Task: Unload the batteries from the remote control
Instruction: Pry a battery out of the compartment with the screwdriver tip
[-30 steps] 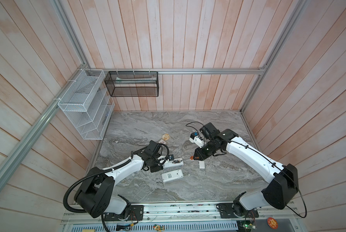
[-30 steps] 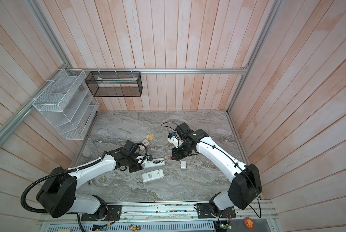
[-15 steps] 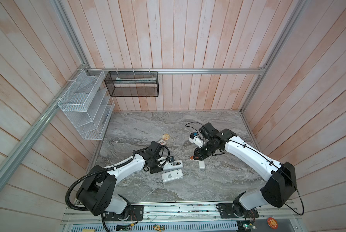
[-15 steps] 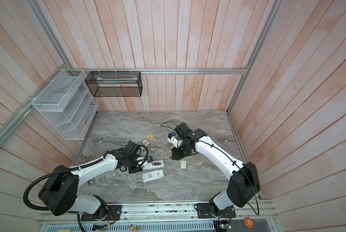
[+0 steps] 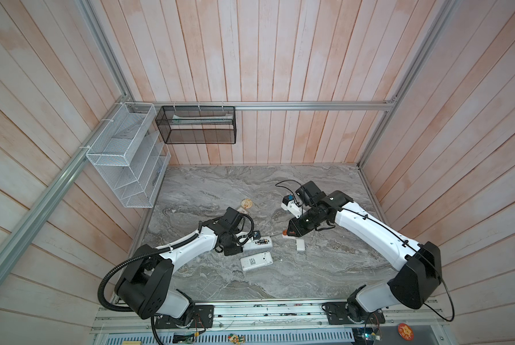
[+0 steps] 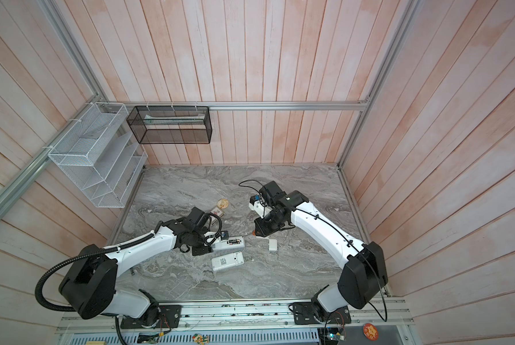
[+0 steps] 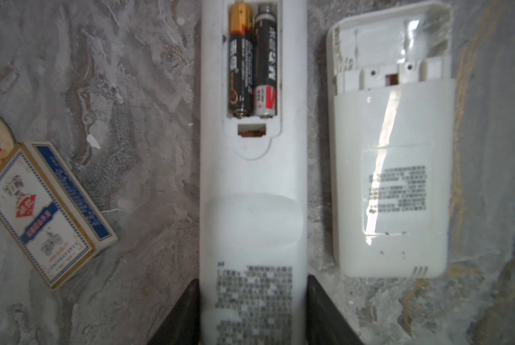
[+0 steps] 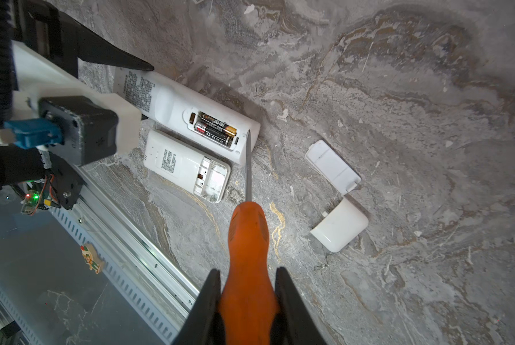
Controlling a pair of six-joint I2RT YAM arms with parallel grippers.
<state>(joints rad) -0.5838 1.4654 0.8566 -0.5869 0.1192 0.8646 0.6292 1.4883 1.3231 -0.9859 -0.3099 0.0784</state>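
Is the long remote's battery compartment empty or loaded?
Loaded. Two batteries lie side by side in the open compartment of the long remote.

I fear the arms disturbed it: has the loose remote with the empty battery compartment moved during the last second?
No. The loose remote keeps the same place and angle relative to the fixed metal rail, in a top view.

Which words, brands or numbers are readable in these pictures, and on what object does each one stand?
"HIGH QUALITY": faint, on the card box.
Print on the batteries: blurred, unreadable.
Labels on the long remote and the short remote: too blurred to read.
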